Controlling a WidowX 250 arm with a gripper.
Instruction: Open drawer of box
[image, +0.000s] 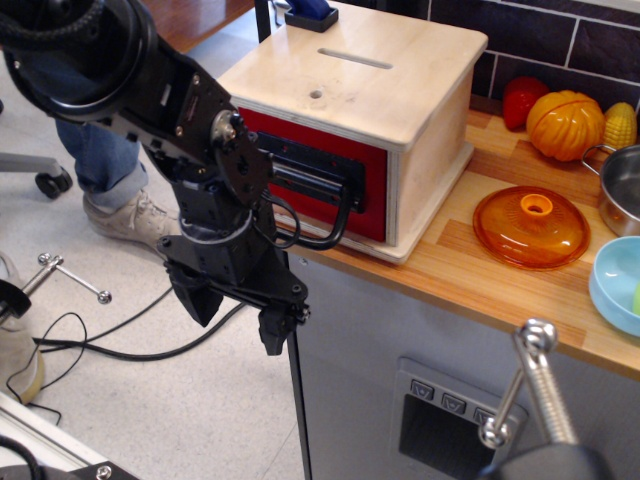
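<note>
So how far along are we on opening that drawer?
Barely started. Nothing looks done: the drawer's red front sits flush with the box, so it is shut. In hand: the gripper hangs open in front of the counter, below the black handle and not touching it. Left: raise the gripper to the handle, close on it, and pull the drawer out.

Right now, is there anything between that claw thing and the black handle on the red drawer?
Nothing visible stands between them. The end effector hangs open off the counter edge, below and left of the drawer's loop handle. Only open air separates them, though the arm's own wrist crosses in front of the drawer on its left part.
</note>
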